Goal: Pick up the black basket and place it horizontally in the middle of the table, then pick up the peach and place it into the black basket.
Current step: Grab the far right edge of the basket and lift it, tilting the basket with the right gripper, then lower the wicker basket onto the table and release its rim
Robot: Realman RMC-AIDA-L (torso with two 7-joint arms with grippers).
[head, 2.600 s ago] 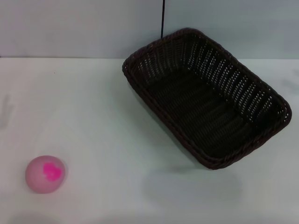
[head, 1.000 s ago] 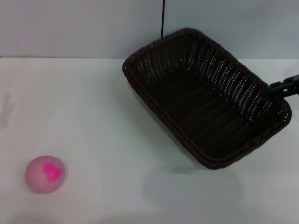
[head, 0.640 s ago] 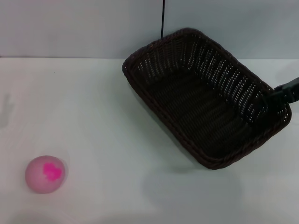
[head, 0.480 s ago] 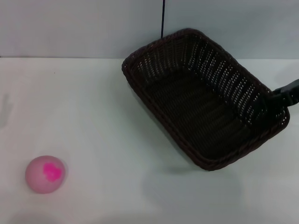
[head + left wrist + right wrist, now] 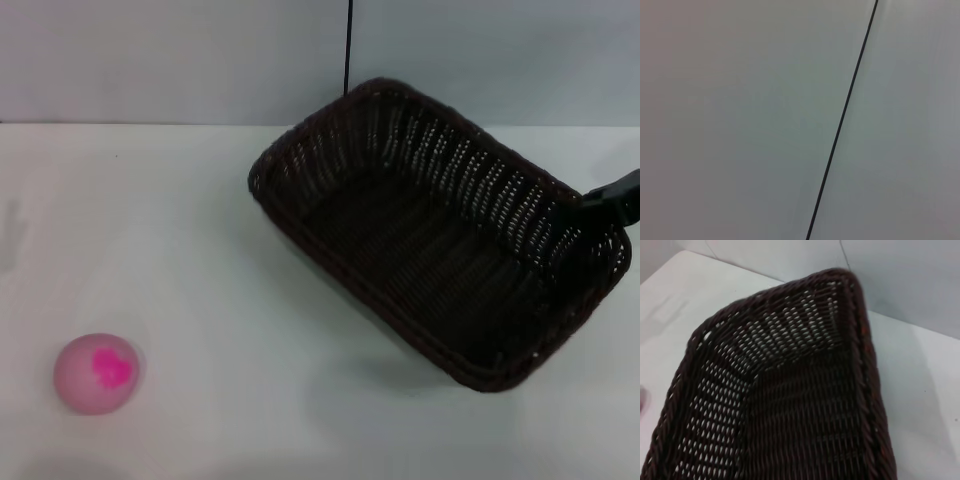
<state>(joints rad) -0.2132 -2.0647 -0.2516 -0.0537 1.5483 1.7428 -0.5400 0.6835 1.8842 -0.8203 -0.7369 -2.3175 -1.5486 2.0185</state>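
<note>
The basket (image 5: 440, 235) sits on the white tabletop (image 5: 220, 260) toward three o'clock, lying diagonally, its long axis running from eleven to five o'clock. The right claw (image 5: 612, 198) reaches in from the three o'clock edge and meets the basket's rim there; it probably grips the rim, though whether its fingers are together cannot be told. The peach (image 5: 96, 372) rests well apart at eight o'clock. The left claw is out of sight.

The black basket (image 5: 440, 235) sits askew on the table (image 5: 230, 300), toward the far right corner, its far end near the back edge. The peach (image 5: 96, 373) lies well apart, near the front left corner. The right gripper (image 5: 612, 199) touches the basket's right rim.
</note>
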